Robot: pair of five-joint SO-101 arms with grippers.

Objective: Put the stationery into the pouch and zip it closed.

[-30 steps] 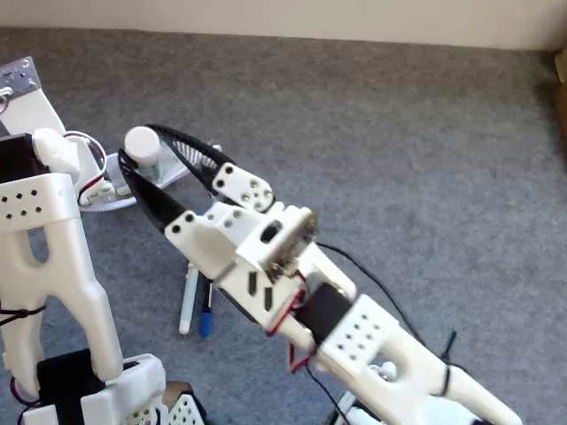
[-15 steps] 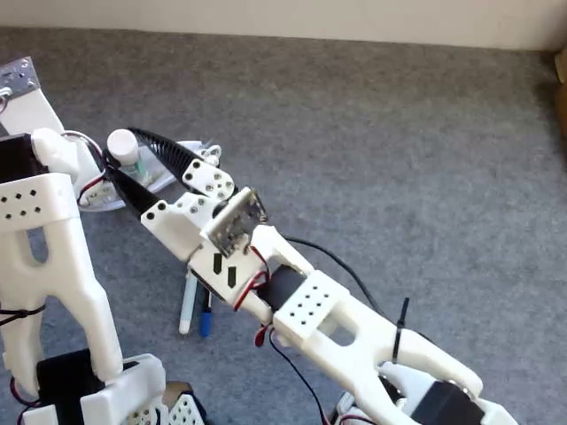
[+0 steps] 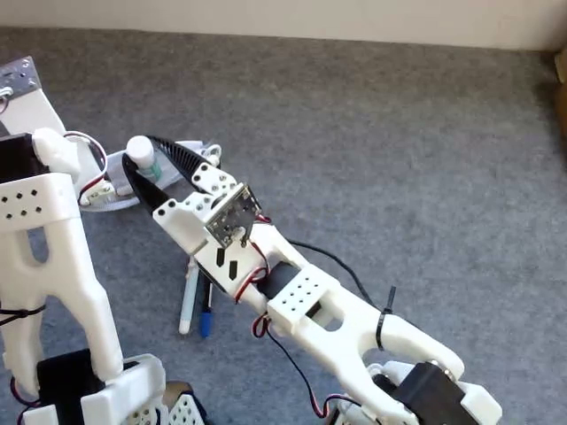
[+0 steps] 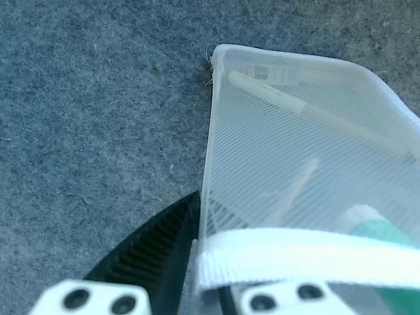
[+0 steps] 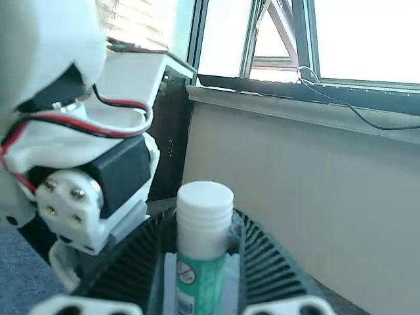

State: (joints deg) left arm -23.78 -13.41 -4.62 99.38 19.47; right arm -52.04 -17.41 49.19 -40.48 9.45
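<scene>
My right gripper (image 3: 138, 159) is shut on a glue stick (image 3: 140, 151) with a white cap and green body, holding it upright just over the mouth of the translucent mesh pouch (image 3: 184, 147). In the right wrist view the glue stick (image 5: 203, 226) sits between the black jaws of my right gripper (image 5: 200, 252). My left gripper (image 4: 210, 279) is shut on the white zip rim of the pouch (image 4: 295, 151). Long pale items lie inside the pouch, and the green glue stick (image 4: 377, 230) shows through the mesh. A white pen (image 3: 188, 299) and a blue pen (image 3: 205, 312) lie on the carpet beneath the right arm.
The floor is grey carpet (image 3: 416, 150), open to the right and at the back. The left arm's white body (image 3: 49, 239) stands at the left edge, close to the pouch. A pale wall (image 3: 354, 18) runs along the far side.
The right arm has stretched forward. The glue stick swung left, then came back right and slightly lower, over the pouch. The left arm and the pens have kept still.
</scene>
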